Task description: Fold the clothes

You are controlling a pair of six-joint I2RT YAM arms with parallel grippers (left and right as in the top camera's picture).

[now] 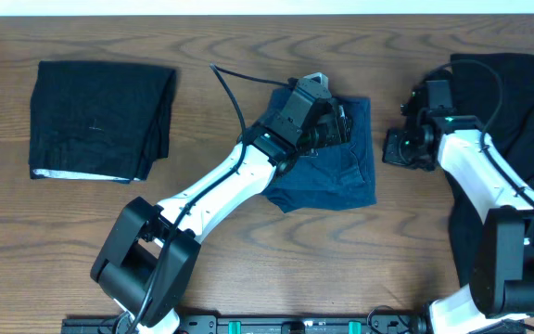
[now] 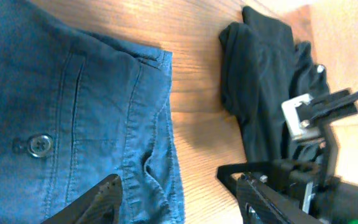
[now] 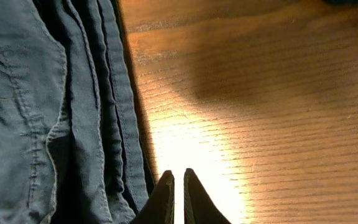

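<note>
Denim-blue shorts lie near the middle of the wooden desk, flat on the wood, roughly rectangular from overhead. My left arm reaches diagonally across them from the near side.

Left pincer: part open, nothing pinched. In the left wrist view one finger sits over the blue cloth. The other is over bare wood just past the cloth's edge. That edge, with its double stitched seam, runs between the two. A dark button shows on the fabric to the left of the seams. I cannot tell whether the finger over the cloth touches it.

Right pincer: fingers pressed together, only a hairline gap between the tips, holding nothing. It hangs over bare wood just beside the right edge of the shorts. In the right wrist view that edge shows as several stacked layers of cloth with seams running along them. From overhead, the right pincer sits between the shorts and a black heap of clothing on the right side of the desk. The same heap appears in the left wrist view, rumpled, apart from the shorts with bare wood between.

Folded black garment: far left of the desk, a neat square, well apart from the shorts and from both arms.

A black cable loops off my left arm above the wood.
</note>
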